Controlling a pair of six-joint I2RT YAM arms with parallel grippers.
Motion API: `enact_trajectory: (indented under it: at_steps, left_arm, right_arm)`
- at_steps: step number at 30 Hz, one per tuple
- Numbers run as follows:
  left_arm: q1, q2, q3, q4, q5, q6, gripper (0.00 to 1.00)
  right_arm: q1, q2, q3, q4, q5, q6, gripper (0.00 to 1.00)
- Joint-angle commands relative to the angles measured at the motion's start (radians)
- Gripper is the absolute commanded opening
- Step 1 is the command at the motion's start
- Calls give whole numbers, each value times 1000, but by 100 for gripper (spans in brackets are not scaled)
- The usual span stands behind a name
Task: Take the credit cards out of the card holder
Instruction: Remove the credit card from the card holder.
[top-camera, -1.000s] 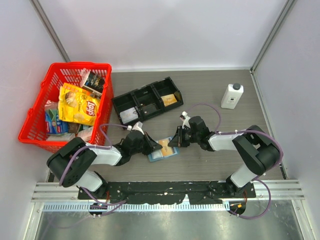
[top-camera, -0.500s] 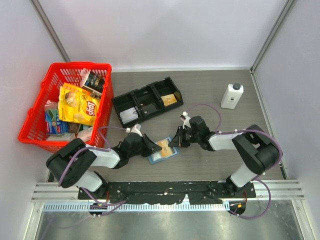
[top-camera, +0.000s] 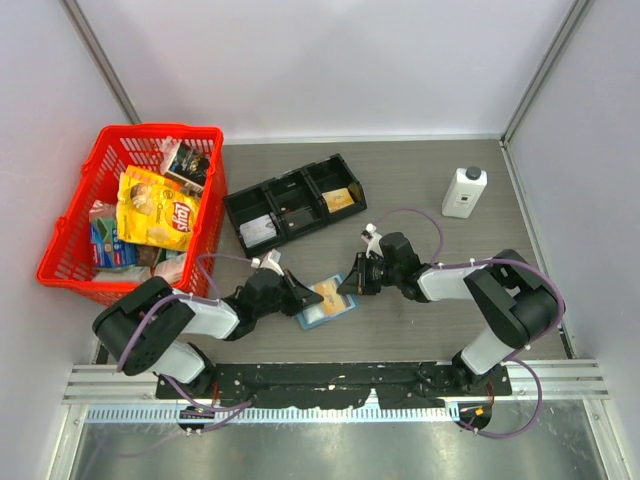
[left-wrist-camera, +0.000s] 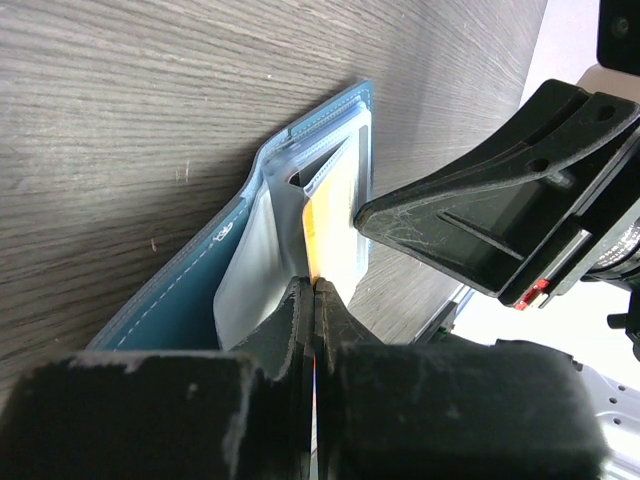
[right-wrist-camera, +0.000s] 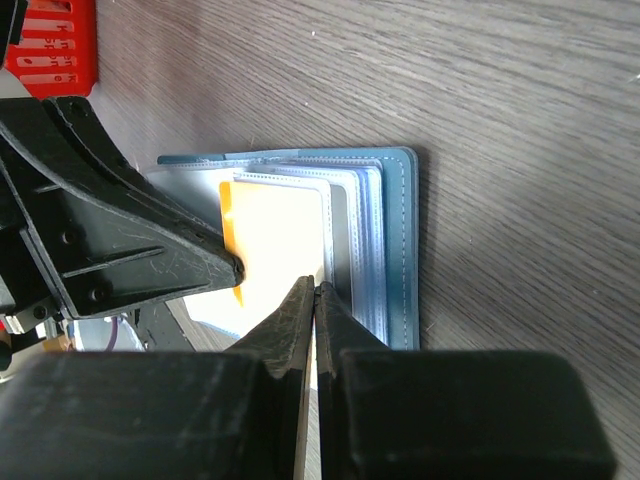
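Currently: extraction step. Left claw (left-wrist-camera: 315, 285) pinched shut on orange card (left-wrist-camera: 335, 215), card partly in sleeve ahead. Card holder (left-wrist-camera: 180, 290) open on tabletop (left-wrist-camera: 150, 100). Right claw (right-wrist-camera: 315, 288) opposite, shut, seemingly clamping its edge. Next: straight pull back, holder restrained.

Even overhead light; wrist foregrounds blurred (orange card overexposed).

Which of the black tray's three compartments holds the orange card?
The end compartment nearest the white bottle holds the orange card. The opposite end holds a whitish card; the middle looks dark.
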Motion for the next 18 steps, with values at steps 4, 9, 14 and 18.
enact_trajectory:
  at_steps: [4,9,14,18]
  left_arm:
    - [8,-47,-49,13,-6,-14,0]
    - [14,-78,-56,-44,-14,-13,0]
    - [14,-92,-56,-71,-17,-8,0]
    - [14,-95,-61,-88,-21,-11,0]
  right_arm:
    - [-14,44,-47,-143,87,-42,8]
    - [-13,49,-48,-146,87,-45,8]
    - [-14,57,-44,-146,82,-48,8]
    - [-14,54,-36,-158,81,-55,8]
